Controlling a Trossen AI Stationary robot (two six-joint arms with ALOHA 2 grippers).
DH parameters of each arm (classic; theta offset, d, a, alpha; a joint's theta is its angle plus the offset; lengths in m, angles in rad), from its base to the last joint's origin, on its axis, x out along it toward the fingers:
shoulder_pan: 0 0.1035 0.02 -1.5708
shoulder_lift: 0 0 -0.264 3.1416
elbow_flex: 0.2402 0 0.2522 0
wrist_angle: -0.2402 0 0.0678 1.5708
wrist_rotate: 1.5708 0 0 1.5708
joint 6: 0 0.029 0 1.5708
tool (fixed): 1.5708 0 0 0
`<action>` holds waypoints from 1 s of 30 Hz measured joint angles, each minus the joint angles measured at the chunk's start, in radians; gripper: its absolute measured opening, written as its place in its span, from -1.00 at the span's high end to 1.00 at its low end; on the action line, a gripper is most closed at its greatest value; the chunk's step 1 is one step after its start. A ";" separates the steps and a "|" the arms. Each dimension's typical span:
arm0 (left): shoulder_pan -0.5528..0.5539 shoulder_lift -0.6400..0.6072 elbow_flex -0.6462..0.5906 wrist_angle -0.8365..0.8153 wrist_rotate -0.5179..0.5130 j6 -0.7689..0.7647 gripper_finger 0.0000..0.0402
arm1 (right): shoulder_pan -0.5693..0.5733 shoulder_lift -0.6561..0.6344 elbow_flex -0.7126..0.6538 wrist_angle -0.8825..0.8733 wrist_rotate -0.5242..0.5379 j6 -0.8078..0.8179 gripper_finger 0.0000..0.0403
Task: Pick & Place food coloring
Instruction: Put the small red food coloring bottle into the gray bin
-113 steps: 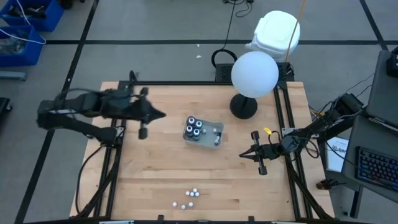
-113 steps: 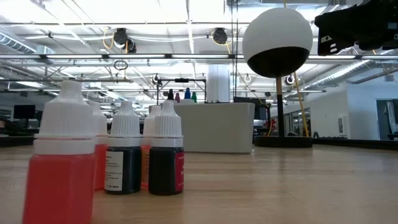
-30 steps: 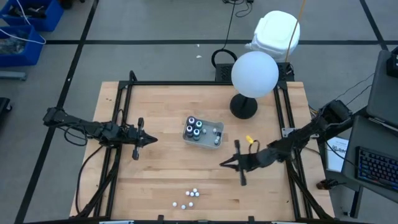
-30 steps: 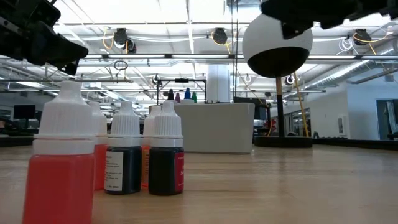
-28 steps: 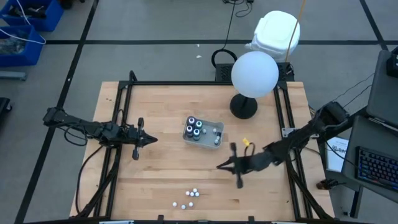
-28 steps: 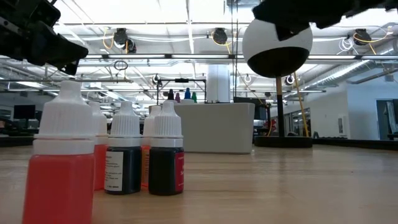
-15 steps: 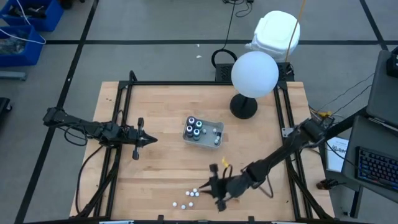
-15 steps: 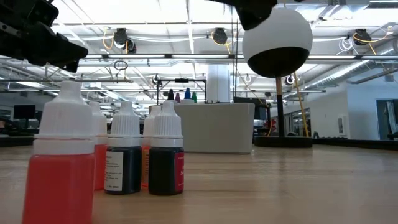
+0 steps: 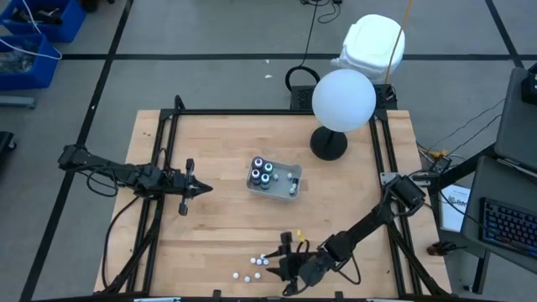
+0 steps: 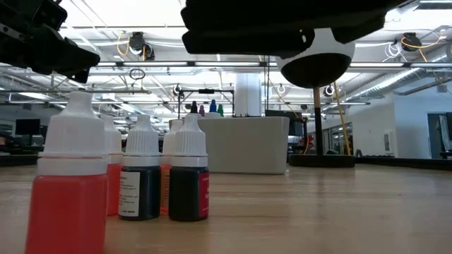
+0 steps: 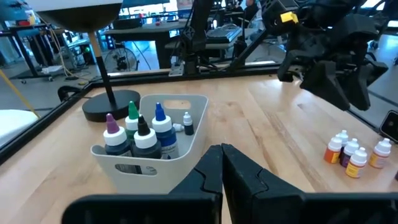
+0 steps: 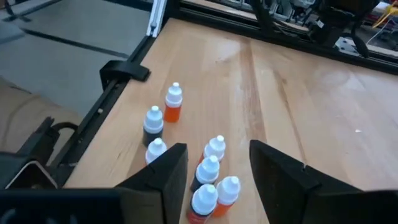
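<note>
Wooden surface (image 9: 218, 235): your right end effector (image 9: 286, 267), open and empty, had swung over the loose bottles (image 9: 258, 263), ready to pick.

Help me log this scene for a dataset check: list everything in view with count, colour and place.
loose food coloring bottles: about seven, white caps, orange or dark, table's front edge
tray bottles: four, purple, green, black and blue tips, plus a few small white-capped bottles, inside tray
tray: one, grey, table centre
globe lamp: one, white on black base, table's back
table: one, wooden
left pincer: shut, left of tray
right pincer: open, over the loose bottles
</note>
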 joint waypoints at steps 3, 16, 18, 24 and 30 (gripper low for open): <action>0.000 0.000 0.000 0.000 0.000 0.002 0.95 | -0.001 0.001 0.000 0.003 -0.019 0.005 0.18; 0.000 0.000 0.000 -0.001 0.000 0.004 0.95 | 0.076 0.010 0.123 -0.130 0.166 0.172 0.18; 0.000 0.000 0.000 -0.001 0.000 -0.006 0.95 | 0.096 0.047 0.176 -0.152 0.198 0.165 0.19; 0.000 0.001 -0.001 -0.010 0.000 -0.007 0.95 | 0.110 0.158 0.326 -0.270 0.281 0.146 0.22; 0.000 0.001 -0.001 -0.011 0.013 -0.007 0.95 | 0.102 0.164 0.336 -0.354 0.345 0.274 0.22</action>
